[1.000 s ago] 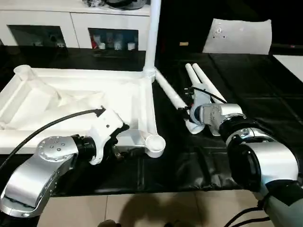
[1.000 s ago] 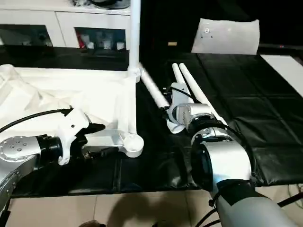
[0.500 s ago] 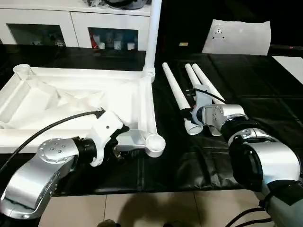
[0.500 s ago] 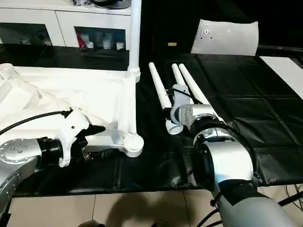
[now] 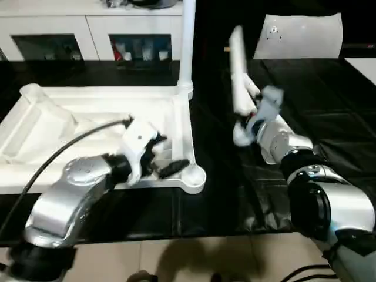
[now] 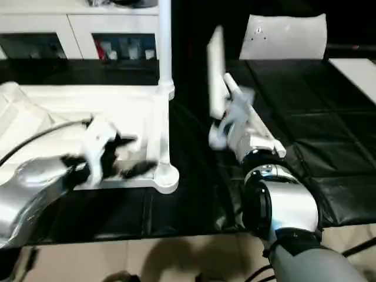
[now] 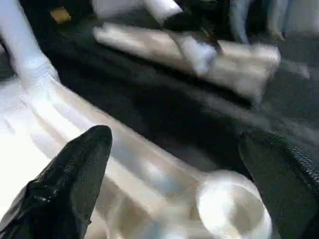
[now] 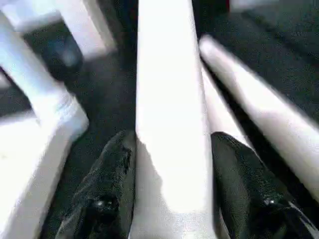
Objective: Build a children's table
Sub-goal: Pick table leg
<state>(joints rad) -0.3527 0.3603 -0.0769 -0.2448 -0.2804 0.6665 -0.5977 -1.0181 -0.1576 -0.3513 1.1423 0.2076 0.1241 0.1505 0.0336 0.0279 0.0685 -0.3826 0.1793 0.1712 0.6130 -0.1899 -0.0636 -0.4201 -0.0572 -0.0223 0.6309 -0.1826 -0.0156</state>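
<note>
The white tabletop (image 5: 182,126) lies upside down on the left, ribbed side up. One leg (image 5: 187,41) stands upright in its far right corner socket. My right gripper (image 5: 247,123) is shut on another leg (image 5: 237,64), holding it off the table with its thin end tilted up and away. In the right wrist view the fingers (image 8: 107,189) press both sides of that leg (image 8: 167,99), and another leg (image 8: 264,109) lies beside it. My left gripper (image 5: 166,155) hangs open just above the near right corner socket (image 5: 194,176), fingers (image 7: 75,174) wide apart with nothing between them.
A black cover (image 5: 329,106) spreads over the table right of the tabletop. A flat white sheet (image 5: 302,35) leans at the back right. White cabinets (image 5: 88,23) run along the back. The table's front edge drops to a tiled floor (image 5: 176,258).
My right gripper has raised the leg off the table and swung its thin end upward. The left gripper has moved up and right, over the tabletop's near corner.
</note>
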